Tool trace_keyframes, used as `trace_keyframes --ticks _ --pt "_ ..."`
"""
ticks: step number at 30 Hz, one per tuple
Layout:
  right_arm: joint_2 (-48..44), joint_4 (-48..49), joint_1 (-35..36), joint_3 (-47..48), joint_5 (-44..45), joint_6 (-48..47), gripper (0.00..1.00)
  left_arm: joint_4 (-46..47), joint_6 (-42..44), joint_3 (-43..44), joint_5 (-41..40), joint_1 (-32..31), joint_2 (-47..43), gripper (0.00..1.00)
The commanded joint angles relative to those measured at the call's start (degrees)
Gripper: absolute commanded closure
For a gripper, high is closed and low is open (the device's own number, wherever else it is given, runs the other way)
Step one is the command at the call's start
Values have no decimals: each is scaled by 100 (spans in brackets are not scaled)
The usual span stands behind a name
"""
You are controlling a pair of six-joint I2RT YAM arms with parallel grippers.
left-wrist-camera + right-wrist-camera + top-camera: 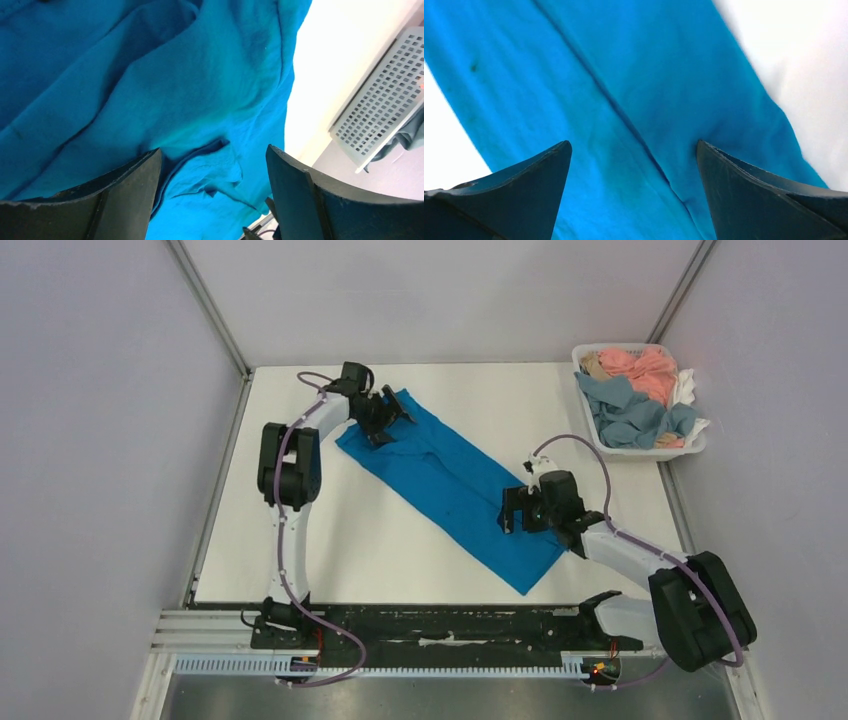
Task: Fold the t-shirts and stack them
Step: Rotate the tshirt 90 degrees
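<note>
A bright blue t-shirt (445,480) lies in a long, narrow band slanting across the white counter (400,550), from the far left corner down towards the near edge. The left hand (388,412) is poised at its far end and the right hand (513,510) near its lower end. Both hands have their fingers spread wide apart, with nothing between them. The other t-shirts (635,400), pink, grey-blue, white and tan, wait heaped in the white basket (640,452) at the far right.

The trouble, from where I stand, looks likeliest at the far end. There the cloth under the left hand is rumpled, with a loose flap bunched between the fingers. A pinch there could catch only that flap or the top layer, and the band would fall open when lifted.

Under the right hand a crease runs between the fingers. Closing to one side of it could likewise take a single layer. If one hand bites and the other misses, the shirt may swing and twist, spoiling the fold. The lower corner also lies close to the counter's near edge, so a careless drag could pull it over.
</note>
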Motion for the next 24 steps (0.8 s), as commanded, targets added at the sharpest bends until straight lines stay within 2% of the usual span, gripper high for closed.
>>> trace_keyframes --ticks 1,3,5,9,14,17,21,24 --pt "106 -2 593 -81 -261 269 2 -1154 664 814 -195 30 1072 15" --pt "36 -177 977 -173 -502 432 2 -1528 695 1291 -230 32 1291 15" --pt "-75 -361 1460 -269 -673 655 2 -1515 731 1402 -214 31 1297 15" --pt "-114 -260 2946 -332 -985 1024 2 -1654 782 1871 -160 34 1507 15" --pt "669 -196 4742 620 -993 708 2 -1853 924 2396 -154 32 1741 15" --pt "969 -480 4999 1222 -521 374 2 -1851 946 2576 -56 32 1826 15" --pt "984 -1076 4920 1933 1016 302 2 -1526 918 2594 550 31 1837 15" --pt "761 -971 4468 2197 1100 450 2 -1444 920 2823 705 32 1633 15"
